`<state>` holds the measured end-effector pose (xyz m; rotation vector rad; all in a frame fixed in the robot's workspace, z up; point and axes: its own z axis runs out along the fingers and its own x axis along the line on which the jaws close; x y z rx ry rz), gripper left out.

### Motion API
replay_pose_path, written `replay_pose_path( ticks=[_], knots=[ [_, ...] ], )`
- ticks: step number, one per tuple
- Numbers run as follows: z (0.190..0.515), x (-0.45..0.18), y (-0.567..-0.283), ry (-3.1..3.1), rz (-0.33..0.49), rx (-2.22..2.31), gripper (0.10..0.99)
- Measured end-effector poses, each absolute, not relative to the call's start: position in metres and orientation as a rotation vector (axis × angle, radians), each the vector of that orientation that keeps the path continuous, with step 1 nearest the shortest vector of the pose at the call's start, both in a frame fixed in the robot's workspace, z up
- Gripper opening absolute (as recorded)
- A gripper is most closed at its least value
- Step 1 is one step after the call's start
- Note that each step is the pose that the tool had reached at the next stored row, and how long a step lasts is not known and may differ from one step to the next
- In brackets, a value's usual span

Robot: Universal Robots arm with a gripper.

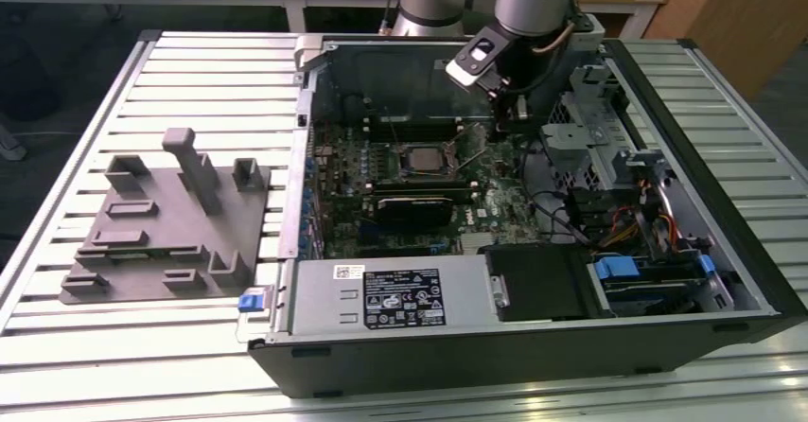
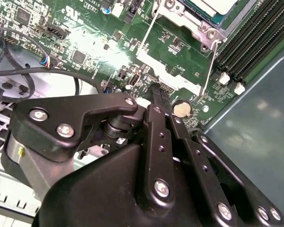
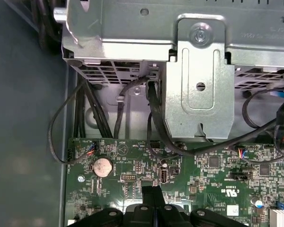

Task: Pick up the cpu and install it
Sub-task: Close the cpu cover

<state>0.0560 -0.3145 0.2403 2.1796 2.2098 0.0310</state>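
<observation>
Gripper point(image 3: 152, 195): jaws clenched, nothing seen between them, tips low over the board point(image 3: 213, 184) near the coin cell point(image 3: 103, 166); cpu point(image 2: 217, 4) sits in the socket point(image 2: 194, 26), apart from the tips. Risk as I read it: a sideways move this low scrapes board parts or snags the cables point(image 3: 154, 118) under the drive cage point(image 3: 194, 71). Cage and case wall point(image 3: 23, 94) crowd the arm; grey fixture point(image 1: 165, 223) is out on the table point(image 1: 114, 356).

Slatted metal table point(image 1: 189, 72) carries grey fixture point(image 1: 165, 228), open computer case point(image 1: 417, 365).
</observation>
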Motion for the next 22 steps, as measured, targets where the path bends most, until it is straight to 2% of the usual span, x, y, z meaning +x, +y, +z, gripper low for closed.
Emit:
replay_pose_path(
  ticks=[22],
  knots=[
    [0.239,0.033,-0.314,2.208,0.031,2.181,0.106]
  ],
)
